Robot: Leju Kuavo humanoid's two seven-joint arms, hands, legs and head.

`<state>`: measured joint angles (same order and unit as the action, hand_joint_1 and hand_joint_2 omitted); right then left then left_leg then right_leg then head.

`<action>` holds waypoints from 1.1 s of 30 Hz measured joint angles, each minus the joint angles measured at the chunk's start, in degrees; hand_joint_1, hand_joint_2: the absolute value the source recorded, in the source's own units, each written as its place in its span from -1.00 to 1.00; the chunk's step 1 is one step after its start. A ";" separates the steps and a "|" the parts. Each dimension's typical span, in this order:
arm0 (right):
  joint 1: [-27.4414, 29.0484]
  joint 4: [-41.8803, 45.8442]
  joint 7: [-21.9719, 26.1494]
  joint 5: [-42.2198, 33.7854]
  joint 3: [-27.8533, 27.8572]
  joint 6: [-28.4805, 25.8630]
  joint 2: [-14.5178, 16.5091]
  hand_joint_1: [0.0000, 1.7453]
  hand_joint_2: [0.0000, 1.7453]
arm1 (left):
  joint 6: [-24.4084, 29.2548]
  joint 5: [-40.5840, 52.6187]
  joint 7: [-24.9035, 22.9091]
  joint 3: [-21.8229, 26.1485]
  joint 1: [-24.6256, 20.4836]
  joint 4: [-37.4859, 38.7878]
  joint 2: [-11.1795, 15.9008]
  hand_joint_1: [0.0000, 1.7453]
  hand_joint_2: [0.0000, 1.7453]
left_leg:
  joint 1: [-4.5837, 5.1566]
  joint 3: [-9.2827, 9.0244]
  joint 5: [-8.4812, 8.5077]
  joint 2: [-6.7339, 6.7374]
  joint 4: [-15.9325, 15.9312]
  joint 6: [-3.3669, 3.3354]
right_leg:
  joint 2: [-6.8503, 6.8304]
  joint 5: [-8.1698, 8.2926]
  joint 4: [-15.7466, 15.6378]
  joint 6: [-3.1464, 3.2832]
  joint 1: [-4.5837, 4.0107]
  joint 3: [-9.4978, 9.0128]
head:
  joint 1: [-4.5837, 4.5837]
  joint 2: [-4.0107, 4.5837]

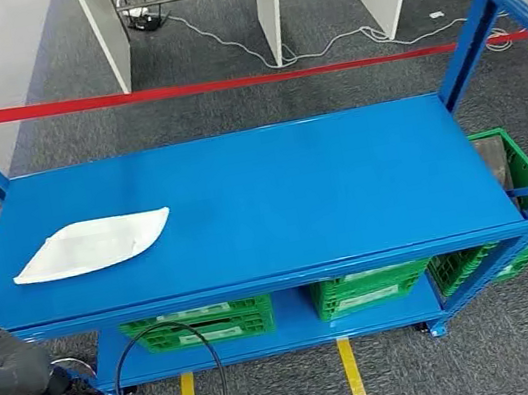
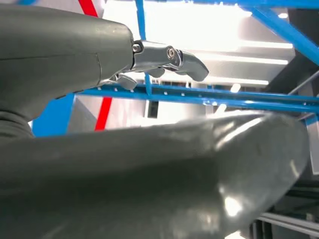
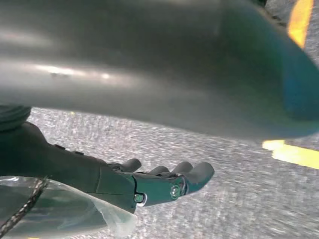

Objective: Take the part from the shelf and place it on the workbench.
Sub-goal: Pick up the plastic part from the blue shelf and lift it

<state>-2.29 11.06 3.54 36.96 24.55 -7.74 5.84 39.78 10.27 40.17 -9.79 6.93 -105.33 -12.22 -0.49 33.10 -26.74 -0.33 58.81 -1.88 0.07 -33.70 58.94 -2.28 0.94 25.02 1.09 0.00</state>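
Note:
The part point(image 1: 93, 245) is a flat white piece lying on the left end of the blue shelf top point(image 1: 305, 190). My left arm point(image 1: 7, 367) shows at the lower left, below the shelf's front edge and short of the part. In the left wrist view my left hand point(image 2: 94, 59) has its fingers point(image 2: 188, 62) stretched out with nothing in them, blue shelf rails beyond. My right hand point(image 3: 112, 181) hangs over grey carpet, its fingers point(image 3: 195, 174) straight and holding nothing.
Green crates point(image 1: 198, 325) point(image 1: 368, 290) sit on the lower shelf, and another green crate point(image 1: 519, 165) stands past the right end. Blue uprights point(image 1: 479, 14) rise at the corners. Red tape point(image 1: 227, 83) and white table legs point(image 1: 110, 30) lie beyond; yellow floor lines point(image 1: 352, 375) are in front.

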 joint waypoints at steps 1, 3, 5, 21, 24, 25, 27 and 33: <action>0.00 0.00 0.01 0.01 0.00 0.00 0.00 -1.00 -1.00 | 0.00 0.01 0.01 0.00 -0.01 0.00 -0.01 -1.00 -1.00 | 0.00 -0.03 -0.02 0.00 0.00 -0.03 | 0.00 0.01 0.15 0.00 0.00 0.07 | -0.01 0.00; -0.16 0.00 0.04 0.12 0.01 0.02 0.00 -1.00 -1.00 | 0.00 0.22 0.02 -0.05 -0.04 0.00 -0.06 -1.00 -1.00 | 0.00 -0.38 -0.34 0.05 -0.01 -0.39 | 0.01 -0.80 3.52 -0.09 -0.03 2.28 | -0.13 0.00; -0.05 0.00 0.07 0.46 0.03 0.15 -0.01 -1.00 -1.00 | 0.00 0.41 0.02 -0.13 0.14 0.01 -0.13 -1.00 -1.00 | 0.05 -2.37 -2.06 -0.06 -0.01 -0.62 | -0.01 -0.91 8.28 -0.21 -0.04 8.74 | -0.26 0.00; -0.13 -0.07 -0.99 3.10 0.44 2.66 -0.02 -1.00 -1.00 | -9.53 22.80 -17.99 -4.95 -7.17 23.80 5.70 -1.00 1.00 | 0.41 0.28 -1.38 0.05 1.89 2.03 | 0.22 5.28 0.19 2.51 -0.22 7.86 | -0.03 0.00; -0.39 -0.07 -0.97 3.45 0.52 3.01 -0.04 -1.00 -1.00 | -12.56 27.66 -22.38 -6.38 -8.30 27.55 6.70 -1.00 1.00 | 0.59 0.19 -0.84 0.04 0.23 1.02 | 0.30 4.93 -0.05 1.44 -0.33 7.71 | 0.18 0.00; -0.37 -0.07 -0.97 3.51 0.60 3.10 -0.08 -1.00 -1.00 | -13.03 29.94 -24.40 -6.92 -8.51 28.46 6.91 -1.00 1.00 | 0.43 -0.10 -0.49 0.06 -0.14 0.75 | 0.29 4.57 0.14 1.11 -0.35 7.78 | 0.14 0.00; -0.42 -0.07 -0.97 3.56 0.87 3.22 -0.15 -1.00 -1.00 | -13.41 34.40 -28.09 -8.07 -8.77 29.99 7.16 -1.00 1.00 | 0.10 -0.62 -0.20 0.16 -0.83 0.22 | 0.27 2.64 3.41 0.57 -0.33 9.47 | -0.09 0.00; -0.11 -0.07 -1.04 3.84 1.69 3.40 -0.18 -1.00 -1.00 | -13.21 45.42 -37.56 -10.18 -7.76 32.30 7.69 -1.00 1.00 | 0.10 -1.51 -1.17 0.07 -0.82 -0.11 | 0.18 2.69 11.63 -0.21 -0.14 15.43 | -0.26 0.00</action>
<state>-2.40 10.99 2.50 40.80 26.23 -4.33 5.66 26.57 55.69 2.61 -19.97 -0.83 -73.03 -4.53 -0.39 31.59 -27.91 -0.25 57.99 -1.99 0.25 -31.01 70.57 -2.49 0.80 40.44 0.83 0.00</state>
